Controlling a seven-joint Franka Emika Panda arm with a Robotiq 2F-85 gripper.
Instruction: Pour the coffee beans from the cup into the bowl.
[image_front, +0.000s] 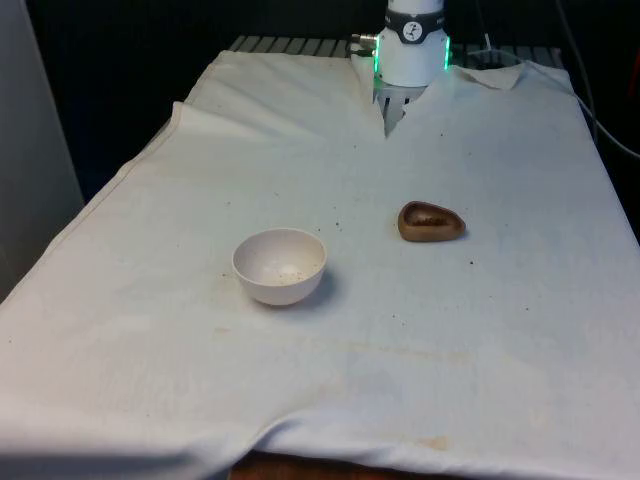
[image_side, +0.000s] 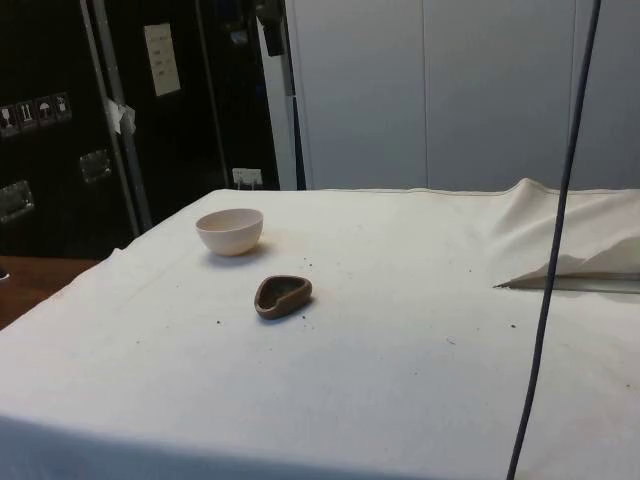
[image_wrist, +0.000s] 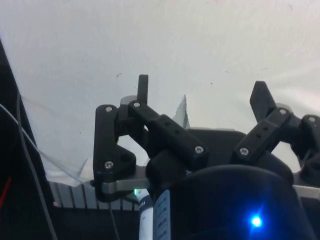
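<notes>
Just cup beside bowl — pincer agape

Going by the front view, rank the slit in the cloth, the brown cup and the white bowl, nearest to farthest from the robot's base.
1. Slit in the cloth, right at the robot's base.
2. Brown cup, mid-table, toward the front view's right.
3. White bowl, closer to the camera, toward the front view's left.

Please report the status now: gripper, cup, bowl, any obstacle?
Gripper open, holding nothing. Brown cup upright on the cloth, apart from white bowl. Nothing between them.
</notes>
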